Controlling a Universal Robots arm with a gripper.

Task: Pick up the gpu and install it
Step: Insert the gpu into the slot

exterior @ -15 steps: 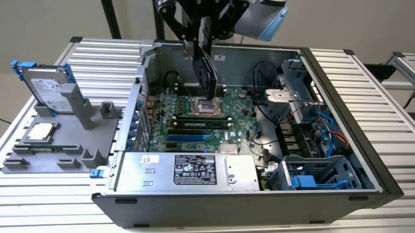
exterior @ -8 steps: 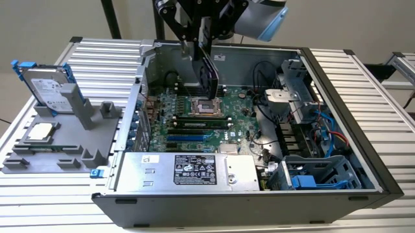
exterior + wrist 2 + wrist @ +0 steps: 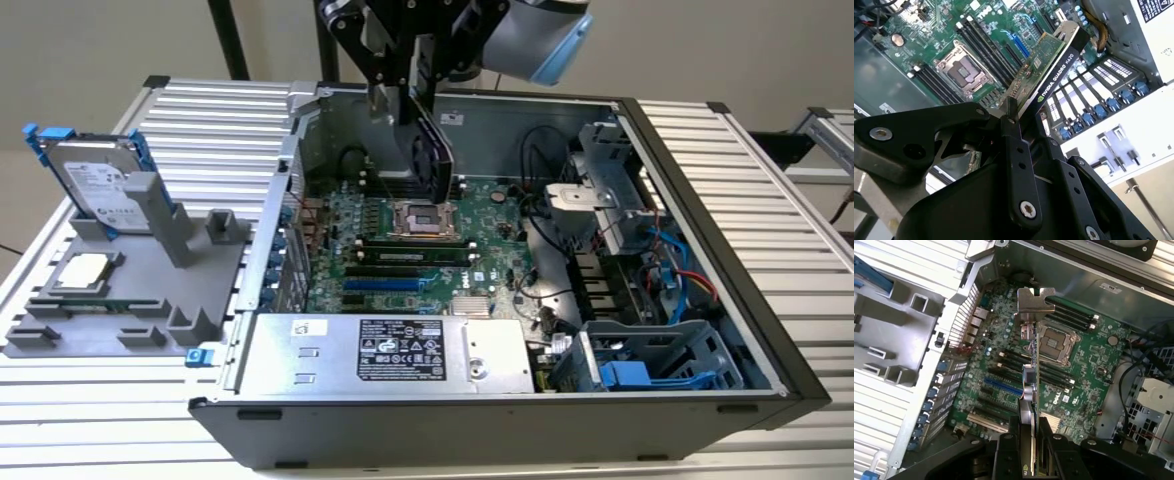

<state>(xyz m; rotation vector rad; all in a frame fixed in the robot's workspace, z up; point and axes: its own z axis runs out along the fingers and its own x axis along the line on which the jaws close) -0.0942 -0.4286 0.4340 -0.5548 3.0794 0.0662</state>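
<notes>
- My gripper (image 3: 407, 95) is clamped on the gpu (image 3: 433, 150). It grips the long top edge partway along, and the card reaches out to both sides of my fingers over the open case (image 3: 694, 250).
- In the second wrist view my fingers (image 3: 1015, 150) press on both flat faces of the card, black cooler on one side and green board on the other.
- The silver bracket (image 3: 1034, 300) is on one short end (the first wrist view looks straight down the card's thin edge to it).
- The gpu is in the air over the motherboard (image 3: 400, 260), not seated in a slot. In the exterior view its near end sits just above the CPU socket (image 3: 427, 218).
- I cannot tell whether that end touches anything on the board.
- The blue slot (image 3: 1004, 387) lies bare on the board, a little to one side of the card's line in the first wrist view.
- The power supply (image 3: 414, 350) fills the near corner of the case in the exterior view.
- Outside the case, at the exterior view's left, a grey holder (image 3: 187, 240) stands on the ribbed table (image 3: 747, 170).
- A hard drive (image 3: 100, 185) with blue trim stands upright in the holder, and a square CPU chip (image 3: 83, 272) lies flat in it (both well apart from my gripper).
</notes>
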